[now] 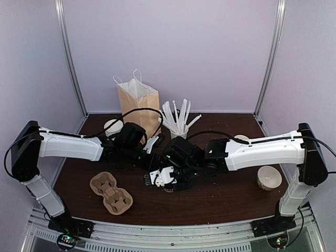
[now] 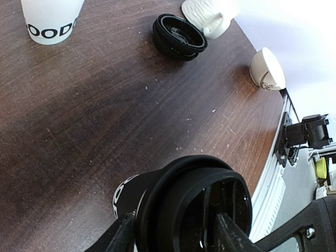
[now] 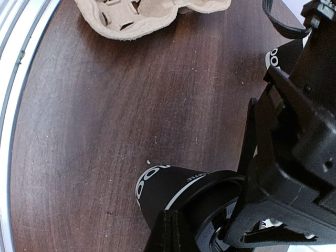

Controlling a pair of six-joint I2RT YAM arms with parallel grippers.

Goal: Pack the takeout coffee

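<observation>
One takeout coffee (image 2: 184, 210), black cup with a black lid, is sitting tipped over above the middle of the table (image 1: 220, 199), slightly toward the near edge. The left gripper (image 2: 173, 233) is clamping it, fingers pressing either side of the lid. The right gripper (image 1: 167, 178) is crowding in; one finger (image 3: 173, 231) is touching the cup and the other is hidden, so I cannot tell its grip. A cardboard cup carrier (image 1: 110, 193) is lying by the near-left corner.

A paper bag (image 1: 137, 102) is seen upright at the back of the counter (image 1: 220, 199); a cardboard carrier (image 1: 110, 192) is seen front-left.
</observation>
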